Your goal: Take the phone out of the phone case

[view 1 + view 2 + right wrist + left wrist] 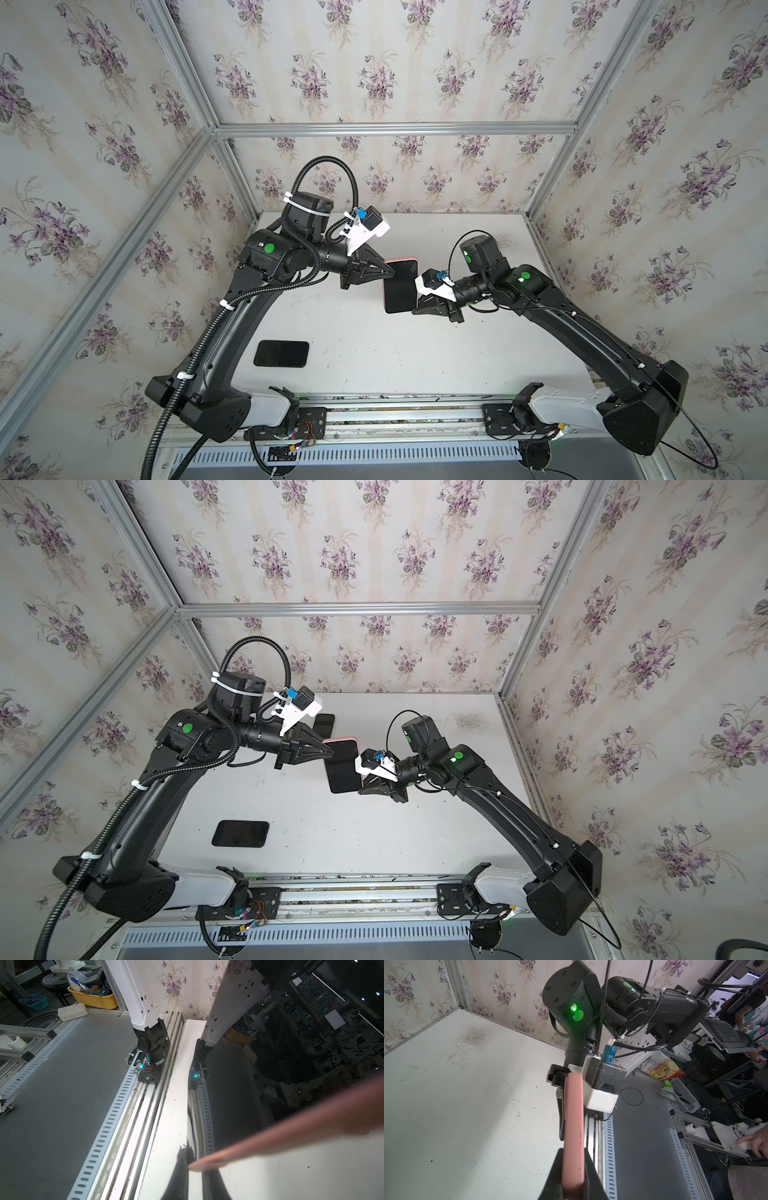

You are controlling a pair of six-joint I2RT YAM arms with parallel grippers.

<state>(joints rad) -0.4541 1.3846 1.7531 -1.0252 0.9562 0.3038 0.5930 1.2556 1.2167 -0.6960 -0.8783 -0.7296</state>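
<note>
Cased phone (400, 291) is up in the air at the middle of both top views, above the bench (374, 353), standing on its short edge with the black screen facing the camera. The pink phone case (573, 1126) shows as a rim along the upper and left edges.

My left claw (392, 272) is clamped on the case's upper left edge. The left wrist view shows the pink edge squeezed between both jaws.

My right claw (415, 309) is at the lower right corner, jaws drawn in tight either side of the pink rim in the right wrist view. It looks like a grip on the phone, but I can't tell if the rim is caught in it too.

The step, as I judge it, is splitting the two.
- Left claw holds the case firmly as the anchor.
- Right claw should bite glass and body only, not the rim, or both come along together.
- Work one corner free first, then draw the phone away from the left claw in a slow, straight pull with no twist.
- Stay low over the bench, because the glass is slippery and could drop.

A black phone-like slab (280, 353) lies at the lower left, well clear.
</note>
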